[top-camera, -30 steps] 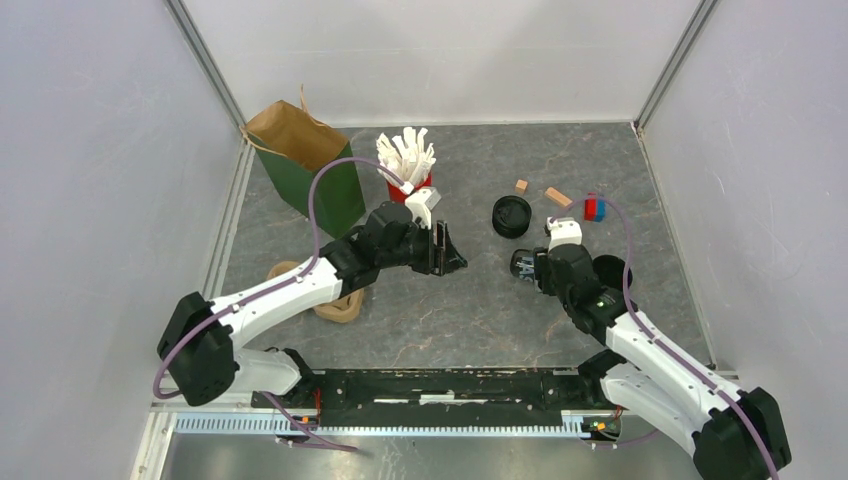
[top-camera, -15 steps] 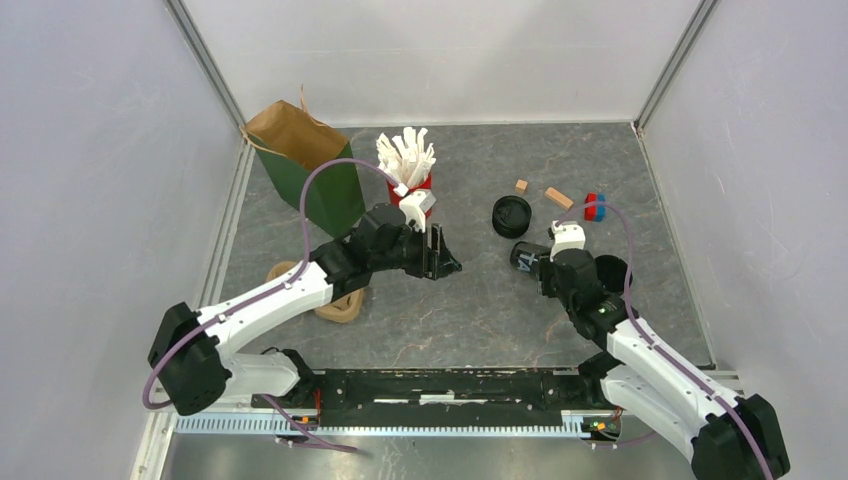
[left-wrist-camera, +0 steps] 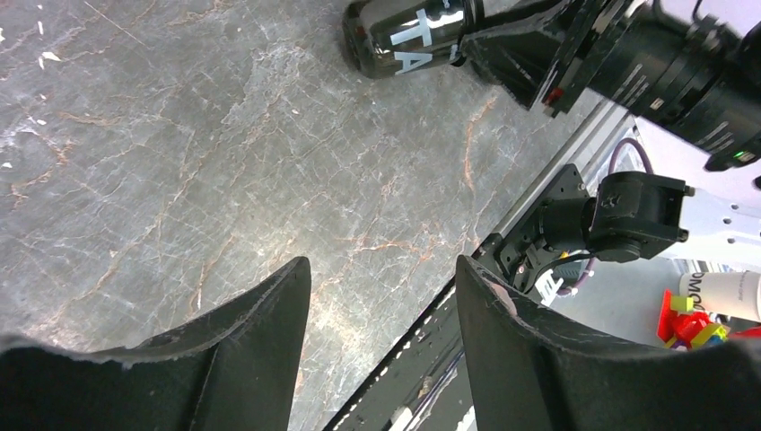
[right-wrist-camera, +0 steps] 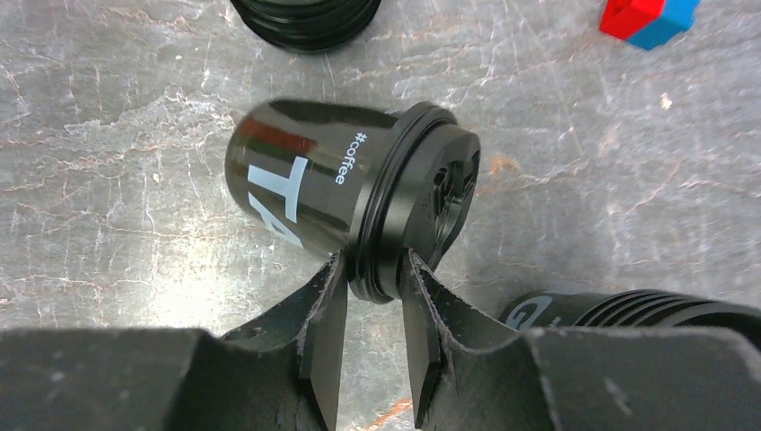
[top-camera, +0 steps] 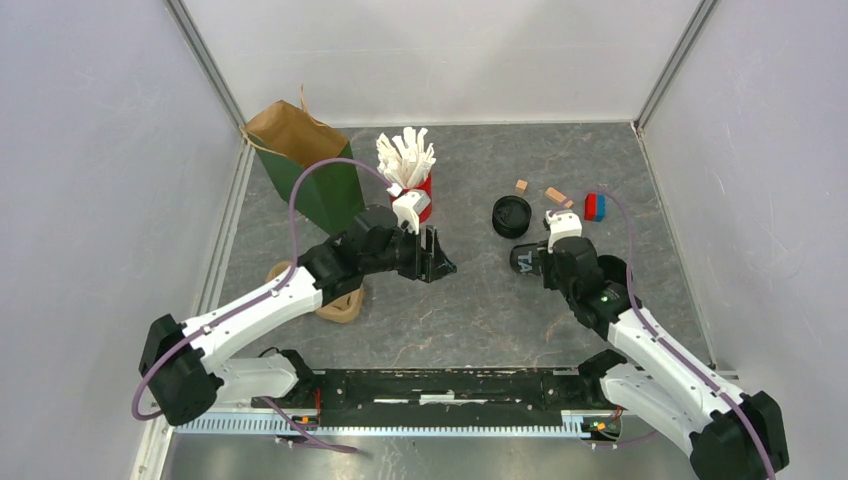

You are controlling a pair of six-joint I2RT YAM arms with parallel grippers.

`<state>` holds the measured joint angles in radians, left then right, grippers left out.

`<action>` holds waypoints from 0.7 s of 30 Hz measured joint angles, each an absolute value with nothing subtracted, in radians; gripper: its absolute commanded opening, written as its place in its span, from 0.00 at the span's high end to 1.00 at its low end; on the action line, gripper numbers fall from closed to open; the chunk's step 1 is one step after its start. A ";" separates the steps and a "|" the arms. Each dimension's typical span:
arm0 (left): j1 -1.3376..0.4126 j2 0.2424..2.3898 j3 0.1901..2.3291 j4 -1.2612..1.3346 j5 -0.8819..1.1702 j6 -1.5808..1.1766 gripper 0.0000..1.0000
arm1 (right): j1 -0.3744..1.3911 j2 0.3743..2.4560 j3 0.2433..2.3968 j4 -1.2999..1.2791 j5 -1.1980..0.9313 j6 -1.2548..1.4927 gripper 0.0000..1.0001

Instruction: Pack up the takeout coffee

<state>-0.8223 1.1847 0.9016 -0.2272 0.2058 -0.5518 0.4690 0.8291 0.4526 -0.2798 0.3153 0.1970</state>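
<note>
The takeout coffee is a black cup with white lettering [right-wrist-camera: 305, 184], lid on [right-wrist-camera: 431, 193], tipped on its side. My right gripper [right-wrist-camera: 372, 278] is shut on the cup's lidded rim, one finger on each side. In the top view the cup [top-camera: 522, 260] sits at my right gripper [top-camera: 538, 262], right of centre. It also shows in the left wrist view [left-wrist-camera: 408, 36]. My left gripper [top-camera: 440, 262] is open and empty above the table's middle, left of the cup; its jaws [left-wrist-camera: 381, 278] stand wide apart. The green paper bag [top-camera: 315, 175] stands open at the back left.
A red cup of white sticks [top-camera: 410, 185] stands behind my left gripper. A black stack of lids [top-camera: 511, 216] lies just beyond the cup. More black cups [right-wrist-camera: 628, 310] lie at the right. Wooden blocks [top-camera: 556, 195] and a red-blue block [top-camera: 595, 206] sit far right. A brown ring [top-camera: 340, 303] lies left.
My right gripper has closed on the cup, which has turned so its lettering faces up. My left gripper has drawn back a little to the left.
</note>
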 measured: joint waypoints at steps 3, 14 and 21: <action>-0.822 1.156 0.902 -0.248 0.191 -0.539 0.32 | 0.469 0.859 0.530 -0.336 0.320 0.167 0.67; -0.822 1.007 0.892 -0.352 0.128 -0.476 0.27 | 0.496 1.001 0.788 -0.550 0.402 0.051 0.56; -0.822 0.912 0.876 -0.395 0.101 -0.451 0.25 | 0.479 1.021 0.797 -0.565 0.377 0.094 0.40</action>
